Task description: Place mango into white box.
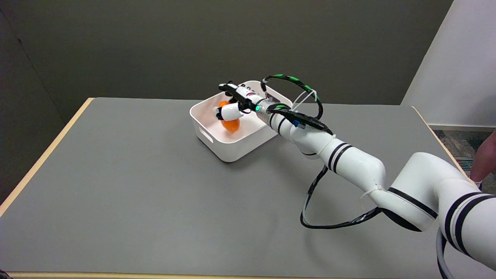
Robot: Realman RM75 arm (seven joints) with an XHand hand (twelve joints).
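Observation:
The white box (217, 144) stands on the grey table past its middle. My right hand (236, 102) reaches over the box from the right, fingers pointing left, nearly level. An orange mango (231, 124) shows inside the box, under and between the fingers. A white fingertip (228, 112) lies across its upper part, so the hand still grips the mango. Whether the mango touches the box floor I cannot tell; its top is hidden by the hand.
The grey table (135, 186) has a light wooden edge on the left and right. A black cable (314, 217) loops below my forearm. A person's leg (486, 159) shows at the right edge, beyond the table.

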